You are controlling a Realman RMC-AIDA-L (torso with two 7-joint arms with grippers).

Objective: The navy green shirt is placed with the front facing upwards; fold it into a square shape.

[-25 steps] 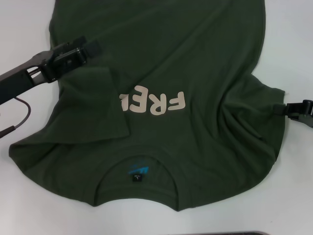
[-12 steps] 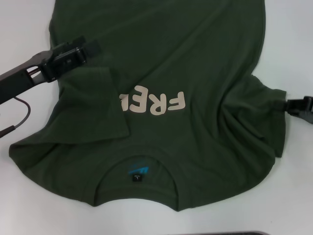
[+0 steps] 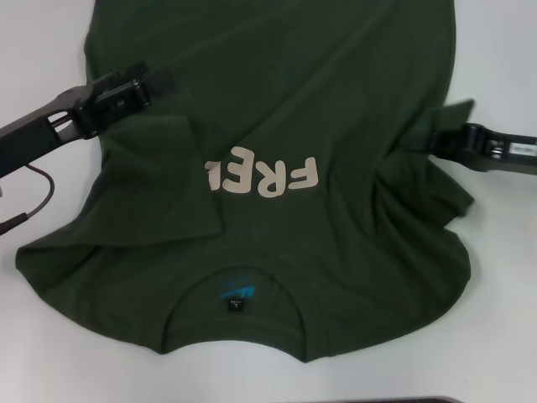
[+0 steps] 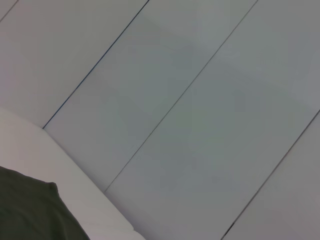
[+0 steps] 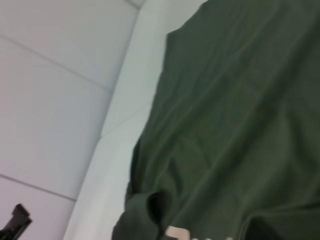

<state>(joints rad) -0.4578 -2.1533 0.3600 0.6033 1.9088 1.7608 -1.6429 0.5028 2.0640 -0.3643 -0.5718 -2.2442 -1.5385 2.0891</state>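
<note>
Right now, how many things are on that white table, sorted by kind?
Dark olive-green cotton T-shirt with pale lettering: 1
Total: 1

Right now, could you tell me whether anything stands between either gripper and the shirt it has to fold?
Nothing visible does. The left gripper is already above the navy green shirt at its left side, and the right gripper is at the bunched cloth on its right edge. Only the white table lies around the shirt.
</note>
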